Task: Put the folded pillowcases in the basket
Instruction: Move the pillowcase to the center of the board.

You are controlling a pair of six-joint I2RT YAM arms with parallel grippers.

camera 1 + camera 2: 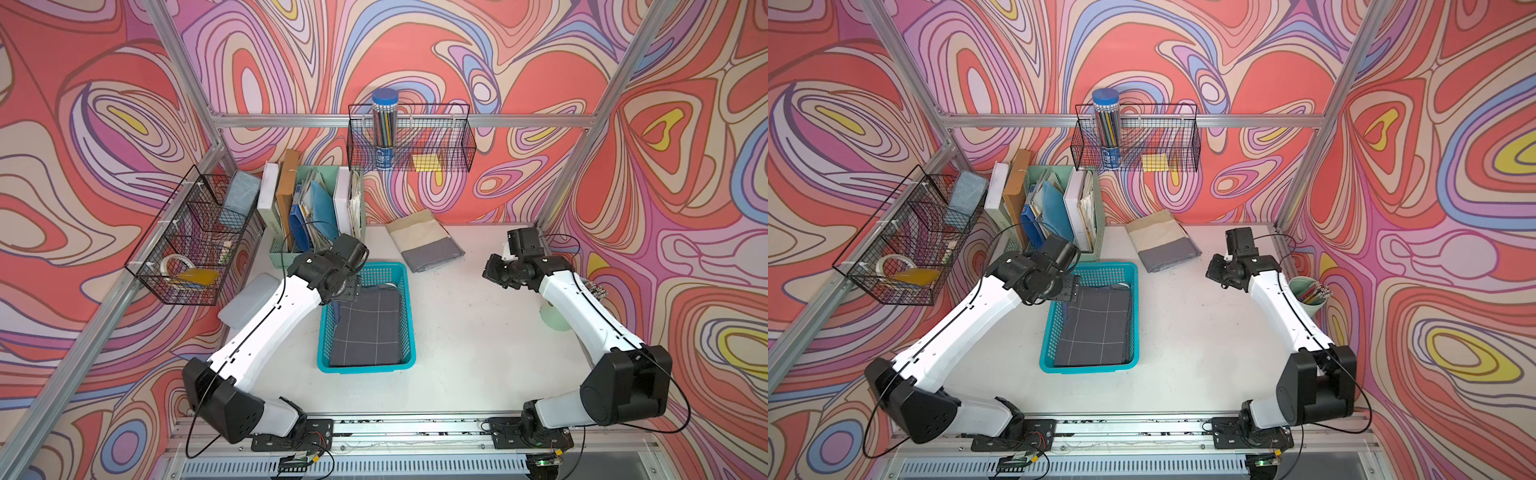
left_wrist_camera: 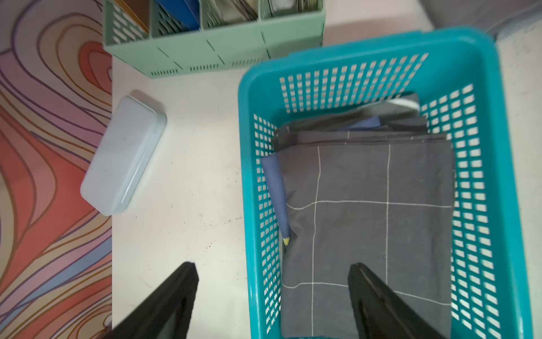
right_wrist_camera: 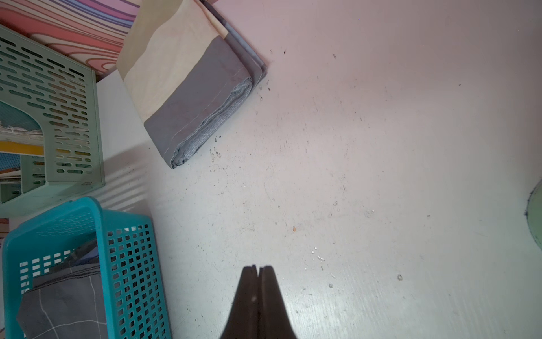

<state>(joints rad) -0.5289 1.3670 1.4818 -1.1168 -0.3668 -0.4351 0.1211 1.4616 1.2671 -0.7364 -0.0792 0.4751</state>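
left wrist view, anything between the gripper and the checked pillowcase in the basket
Nothing visible. The checked pillowcase lies uncovered in the basket; the open left gripper hangs above, one finger over the cloth, the other outside the wall.

walls [image 1: 415, 50]: swirling red, pink, lilac, blue, yellow print | frame [image 1: 291, 120]: bare aluminium bars at corners | table [image 1: 478, 332]: white, scuffed, dark specks | light: even

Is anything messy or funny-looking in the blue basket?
A little. The dark checked pillowcase lies flat in the basket, but a blue cloth corner pokes out at its edge against one wall. Nothing looks spilled or broken.
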